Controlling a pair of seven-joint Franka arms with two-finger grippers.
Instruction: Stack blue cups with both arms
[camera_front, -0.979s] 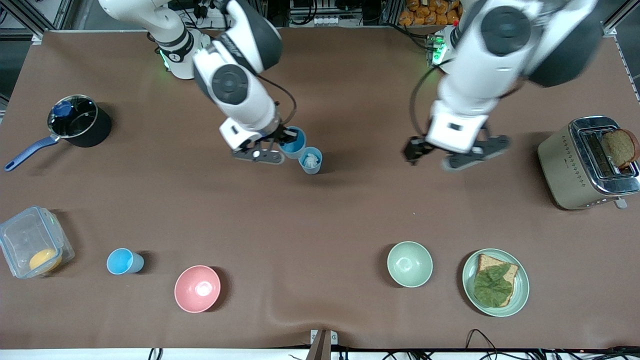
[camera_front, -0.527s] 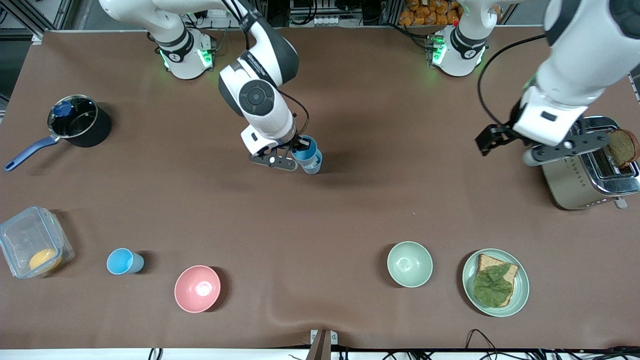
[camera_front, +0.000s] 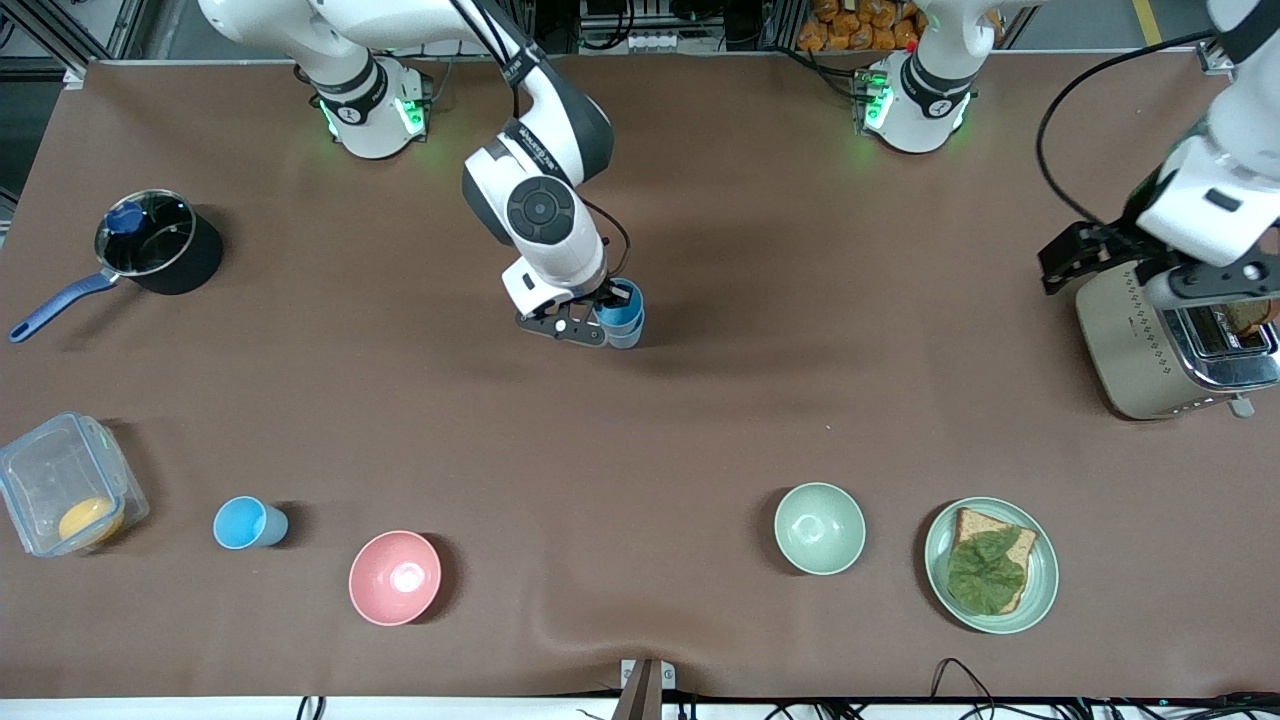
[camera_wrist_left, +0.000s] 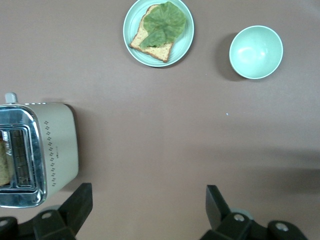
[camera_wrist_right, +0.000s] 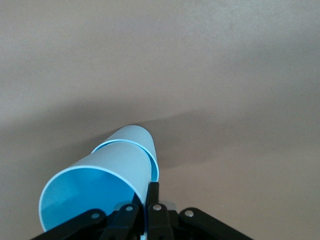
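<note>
Right wrist and front views | held cup (camera_wrist_right: 100, 185) nested in grey-blue cup (camera_wrist_right: 134, 135)

Obstructed at mid-table: right gripper (camera_front: 606, 318) closed on the rim of a sky-blue plastic cup (camera_front: 622, 312), apparently seated in a second, duller blue tumbler (camera_wrist_right: 136, 136) though the join is partly hidden.

Blocked at the left arm's end: left gripper (camera_front: 1120, 268), fingers spread, over the edge of a beige and chrome toaster (camera_front: 1150, 345).

Open brown tabletop (camera_front: 800, 330) between the stacked cups and the toaster.

Nearer the front camera, one row of obstacles with bare gaps between:
- clear plastic food box (camera_front: 62, 482);
- lone light-blue cup (camera_front: 243, 523);
- pink bowl (camera_front: 394, 577);
- pale green bowl (camera_front: 819, 527);
- green plate carrying bread and lettuce (camera_front: 991, 564).

Black saucepan with blue handle (camera_front: 150, 250) at the right arm's end.
</note>
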